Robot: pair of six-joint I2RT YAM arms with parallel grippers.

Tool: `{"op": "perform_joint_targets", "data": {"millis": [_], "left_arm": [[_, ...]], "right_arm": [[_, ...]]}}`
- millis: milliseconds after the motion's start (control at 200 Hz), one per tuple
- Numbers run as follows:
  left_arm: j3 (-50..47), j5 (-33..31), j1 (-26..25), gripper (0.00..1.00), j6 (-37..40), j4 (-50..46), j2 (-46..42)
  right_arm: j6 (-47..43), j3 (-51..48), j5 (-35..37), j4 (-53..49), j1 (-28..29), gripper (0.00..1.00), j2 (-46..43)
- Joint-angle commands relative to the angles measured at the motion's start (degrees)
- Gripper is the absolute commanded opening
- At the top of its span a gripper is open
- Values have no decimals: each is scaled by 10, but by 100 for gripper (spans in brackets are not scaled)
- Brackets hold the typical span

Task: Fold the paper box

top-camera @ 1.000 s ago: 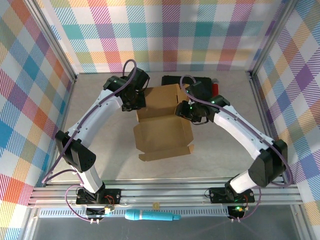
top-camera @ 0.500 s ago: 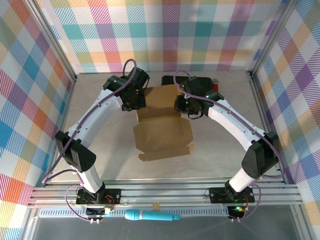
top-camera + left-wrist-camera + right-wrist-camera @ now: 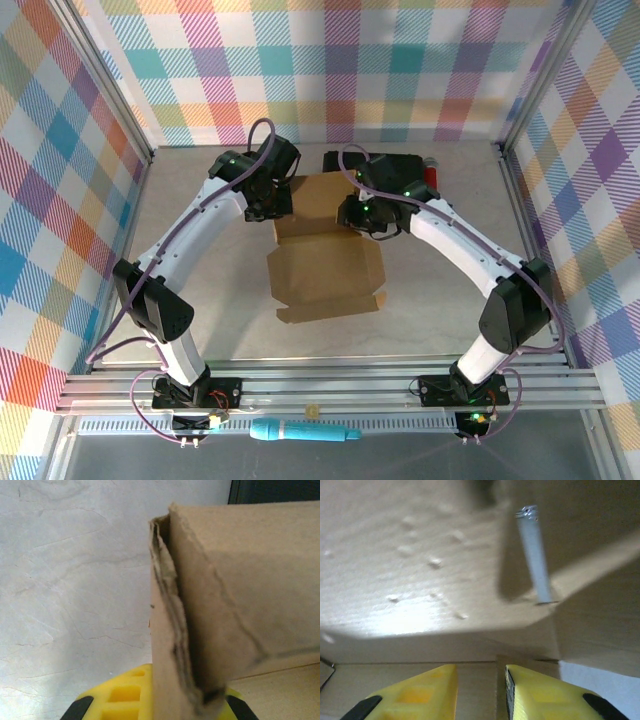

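My left fingers (image 3: 117,700) are clamping a raised flap of the paper box (image 3: 325,262) lying mid-worktop (image 3: 430,310), while my right fingers (image 3: 415,690) are pressing near its cardboard, grip impossible to tell.

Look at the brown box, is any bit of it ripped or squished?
Yes, a little. The paper box has a ragged corner edge just above where the left gripper pinches it. There the cardboard layers are splitting apart and look crumpled and frayed instead of straight.
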Motion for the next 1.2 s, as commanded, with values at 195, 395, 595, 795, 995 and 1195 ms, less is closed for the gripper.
{"op": "perform_joint_targets", "data": {"millis": [195, 395, 595, 795, 995, 1195], "left_arm": [[18, 9, 5, 0, 1, -10, -2], [17, 15, 6, 0, 3, -12, -3], [20, 17, 6, 0, 6, -12, -3], [23, 19, 6, 0, 6, -14, -2], [23, 18, 7, 0, 7, -16, -3], [23, 19, 7, 0, 6, -17, 1]], "right_arm": [[-73, 53, 6, -24, -16, 49, -49], [-127, 49, 45, -31, -86, 55, -100], [-156, 53, 74, -41, -103, 55, -77], [-165, 61, 70, -32, -103, 45, -44], [-169, 66, 87, -37, -100, 24, -11], [-192, 87, 165, -51, -62, 0, -25]]}}
